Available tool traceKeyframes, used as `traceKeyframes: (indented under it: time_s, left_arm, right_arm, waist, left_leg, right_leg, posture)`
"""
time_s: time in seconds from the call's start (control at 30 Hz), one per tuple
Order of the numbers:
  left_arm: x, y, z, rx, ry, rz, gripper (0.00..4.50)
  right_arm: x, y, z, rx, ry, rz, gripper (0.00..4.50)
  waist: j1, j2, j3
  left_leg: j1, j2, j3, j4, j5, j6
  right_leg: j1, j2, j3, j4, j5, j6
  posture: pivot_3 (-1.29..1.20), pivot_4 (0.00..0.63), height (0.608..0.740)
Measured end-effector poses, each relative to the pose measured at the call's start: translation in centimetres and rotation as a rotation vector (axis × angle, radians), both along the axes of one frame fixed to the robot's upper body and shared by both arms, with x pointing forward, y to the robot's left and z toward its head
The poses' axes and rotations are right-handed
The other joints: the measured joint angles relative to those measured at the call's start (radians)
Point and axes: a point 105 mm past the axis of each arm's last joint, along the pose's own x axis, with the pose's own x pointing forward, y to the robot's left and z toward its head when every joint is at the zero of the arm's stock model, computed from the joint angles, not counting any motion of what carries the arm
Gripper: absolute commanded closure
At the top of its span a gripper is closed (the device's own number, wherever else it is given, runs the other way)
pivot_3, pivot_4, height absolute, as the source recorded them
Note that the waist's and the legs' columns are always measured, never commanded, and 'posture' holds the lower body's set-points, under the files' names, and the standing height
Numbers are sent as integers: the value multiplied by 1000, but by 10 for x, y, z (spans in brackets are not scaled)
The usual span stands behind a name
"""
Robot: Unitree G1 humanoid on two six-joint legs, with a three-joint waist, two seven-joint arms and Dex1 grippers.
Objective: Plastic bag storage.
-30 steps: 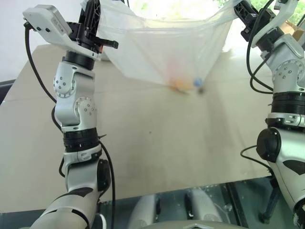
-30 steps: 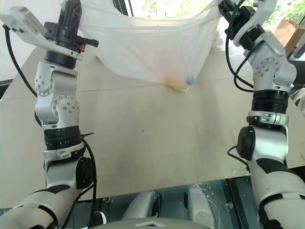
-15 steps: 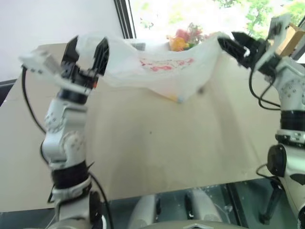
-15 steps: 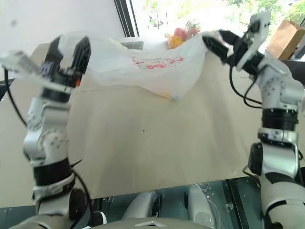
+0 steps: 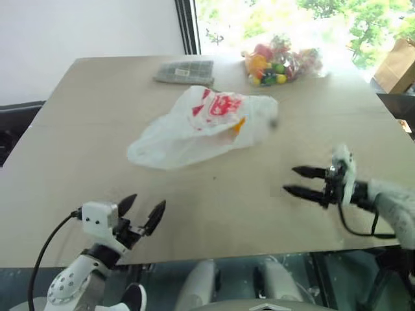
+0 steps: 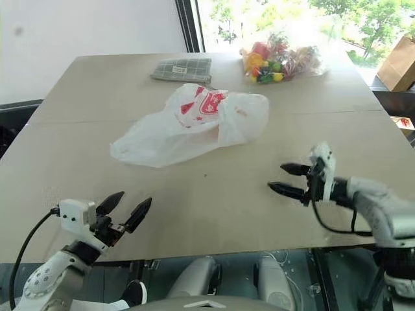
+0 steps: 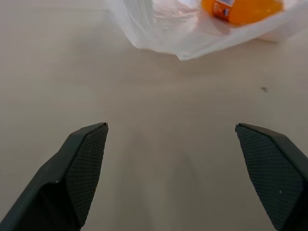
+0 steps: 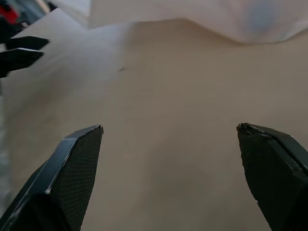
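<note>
The plastic bag (image 6: 188, 126) lies crumpled mid-table (image 6: 78, 162) with an orange bottle (image 7: 243, 9) inside; left gripper (image 6: 124, 212) and right gripper (image 6: 288, 179) both hover near the front edge, fingers spread wide, holding nothing, well apart from the bag.

No readable text

We see red print on the plastic bag (image 6: 206, 103) and a label on the orange bottle (image 7: 240, 8) inside it, but we cannot make out any lettering.
</note>
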Motion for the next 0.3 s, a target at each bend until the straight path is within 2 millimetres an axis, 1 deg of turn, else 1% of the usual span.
traceKeyframes:
  time_s: [0.07, 0.17, 0.23, 0.3]
  left_arm:
    - [3, -2, 0, 40, -27, 25, 25]
    - [3, -3, -5, 82, -30, 48, 25]
    - [-1, -1, -9, 116, -27, 43, 25]
    - [-2, 0, -13, 135, -19, 41, 25]
  right_arm:
    - [5, -14, -12, -51, -41, -53, 0]
    - [10, -40, -28, -131, -90, -120, 0]
    - [10, -53, -31, -144, -118, -134, 0]
    - [10, -56, -32, -148, -126, -126, 0]
  waist:
    - [3, 0, 0]
    - [4, 0, 0]
    - [1, 0, 0]
    - [-2, 0, 0]
  left_leg:
    - [2, 0, 0, -1, 0, 0]
    - [2, 0, 0, -1, 0, 0]
    - [2, 0, 0, -2, 0, 0]
    - [2, 1, 0, -3, 0, 0]
  right_leg:
    - [3, 0, 0, -2, 0, 0]
    - [2, 0, 0, -2, 0, 0]
    - [2, 1, 0, -3, 0, 0]
    - [2, 1, 0, -3, 0, 0]
  posture:
    - [0, 150, 740]
    - [0, 150, 740]
    - [0, 150, 740]
    - [0, 150, 740]
